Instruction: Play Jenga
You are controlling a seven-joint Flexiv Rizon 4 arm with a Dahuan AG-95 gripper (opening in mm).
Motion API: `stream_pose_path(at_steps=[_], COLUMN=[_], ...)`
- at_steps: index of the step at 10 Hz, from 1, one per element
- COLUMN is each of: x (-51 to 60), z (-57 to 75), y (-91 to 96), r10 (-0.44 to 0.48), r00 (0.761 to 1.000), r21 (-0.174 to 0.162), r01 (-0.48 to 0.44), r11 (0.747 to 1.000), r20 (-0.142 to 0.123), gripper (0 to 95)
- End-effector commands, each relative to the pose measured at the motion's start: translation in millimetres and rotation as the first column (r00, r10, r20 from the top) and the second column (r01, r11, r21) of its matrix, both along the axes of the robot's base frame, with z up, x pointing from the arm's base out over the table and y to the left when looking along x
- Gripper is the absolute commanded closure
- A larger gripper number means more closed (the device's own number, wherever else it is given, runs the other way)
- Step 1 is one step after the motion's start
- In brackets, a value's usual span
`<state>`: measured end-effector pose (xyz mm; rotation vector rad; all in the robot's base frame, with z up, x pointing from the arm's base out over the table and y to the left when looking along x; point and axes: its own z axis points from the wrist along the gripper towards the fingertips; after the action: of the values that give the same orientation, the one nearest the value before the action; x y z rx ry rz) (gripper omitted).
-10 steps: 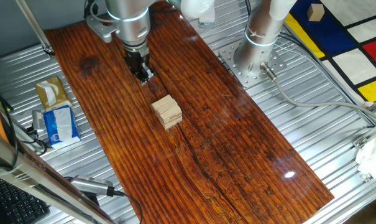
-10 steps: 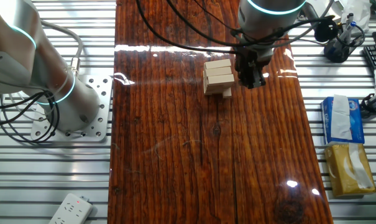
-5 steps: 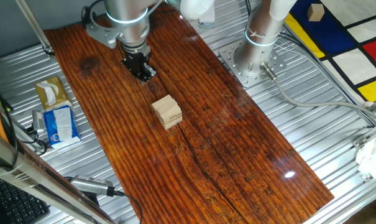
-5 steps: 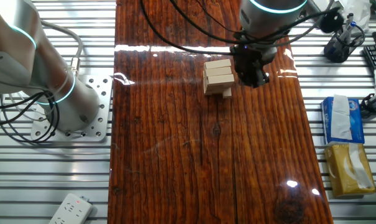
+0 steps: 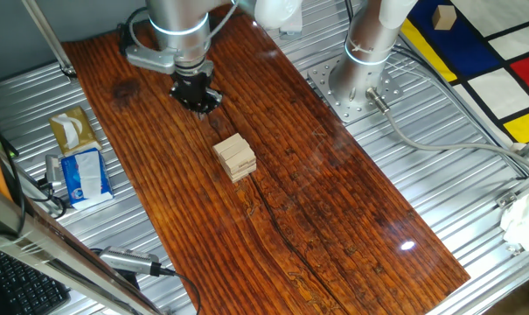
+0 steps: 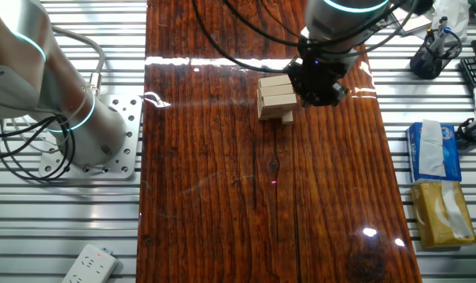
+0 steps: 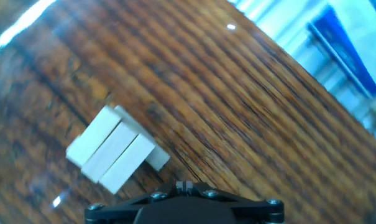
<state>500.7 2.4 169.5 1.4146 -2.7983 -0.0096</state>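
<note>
The Jenga tower [image 5: 235, 157] is a small stack of pale wooden blocks on the dark wooden board [image 5: 316, 201]. It also shows in the other fixed view [image 6: 276, 97] and in the hand view [image 7: 113, 148], with one lower block sticking out. My gripper [image 5: 197, 98] hovers above the board beyond the tower, apart from it. In the other fixed view the gripper [image 6: 320, 90] is just right of the tower. In the hand view the fingertips [image 7: 184, 185] are pressed together with nothing between them.
A blue-and-white tissue packet [image 5: 82, 173] and a tan one [image 5: 72, 129] lie left of the board. A second arm's base [image 5: 356, 83] stands at the right. A lone wooden cube [image 5: 442, 16] sits far right. A power strip [image 6: 92, 263] lies near the corner.
The gripper has turned about its own axis. The tower has not moved.
</note>
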Motion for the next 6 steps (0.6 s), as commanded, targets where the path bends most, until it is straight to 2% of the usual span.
stream_pose_path(at_steps=[1, 4, 6], x=[2.5, 4.3, 4.6], z=[-2.8, -4.7, -7.5], y=[6.6, 12.0, 17.0], r10=[0.295, 0.441, 0.501], r00=[0.956, 0.898, 0.865], r21=[0.003, 0.000, -0.004], r01=[-0.295, -0.441, -0.501], r11=[0.956, 0.898, 0.865], r20=[-0.006, 0.004, 0.004], gripper=[95.0, 95.0, 95.0])
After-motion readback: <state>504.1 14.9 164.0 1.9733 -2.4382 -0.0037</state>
